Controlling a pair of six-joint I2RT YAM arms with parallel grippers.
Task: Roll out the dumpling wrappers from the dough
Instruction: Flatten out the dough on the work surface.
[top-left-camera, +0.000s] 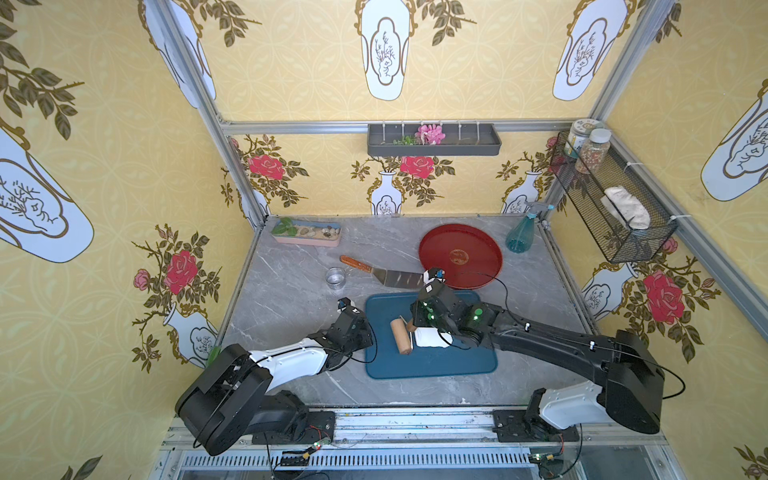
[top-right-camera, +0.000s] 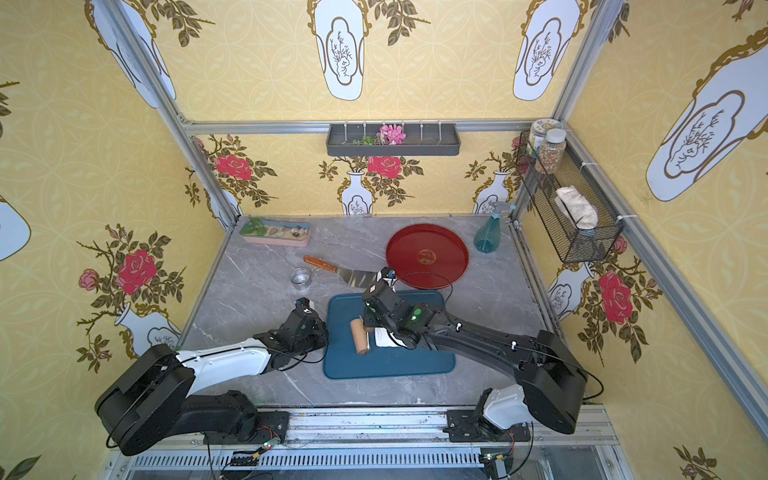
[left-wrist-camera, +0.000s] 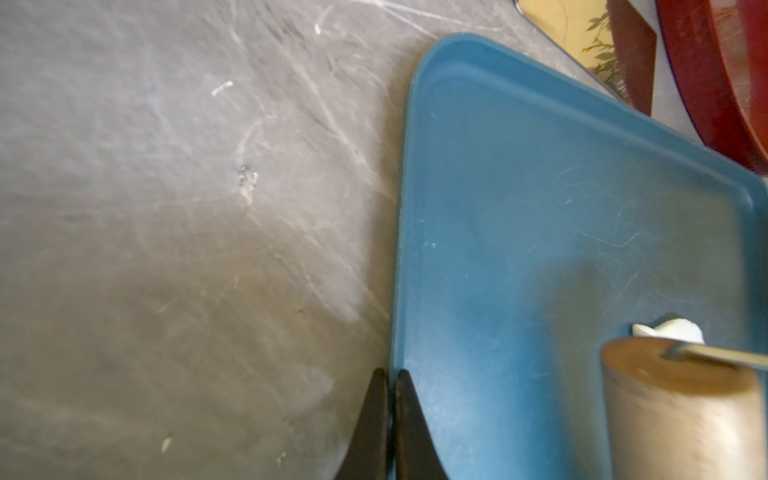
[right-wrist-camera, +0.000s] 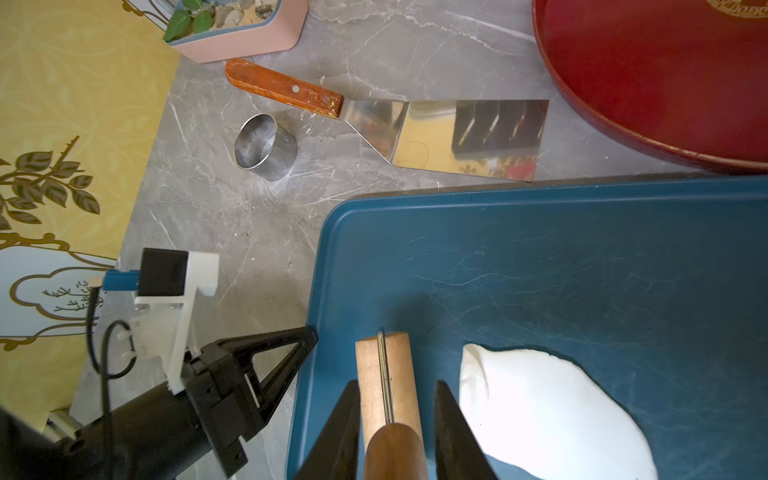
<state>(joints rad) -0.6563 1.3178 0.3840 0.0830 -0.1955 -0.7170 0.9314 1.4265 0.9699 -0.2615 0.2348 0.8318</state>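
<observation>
Right gripper (right-wrist-camera: 397, 384) clamps roller (top-left-camera: 401, 336), left gripper (left-wrist-camera: 390, 372) closed at mat (top-left-camera: 415, 365) edge; mat may slide, tearing dough (top-left-camera: 426, 338) at frame centre.

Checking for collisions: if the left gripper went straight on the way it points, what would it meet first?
Most likely the rim of the blue tray: the shut left gripper points down at that edge, tips right by it. Whether they already touch is unclear.

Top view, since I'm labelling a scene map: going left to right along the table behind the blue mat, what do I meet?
Planter box, spatula, red tray, spray bottle.
</observation>
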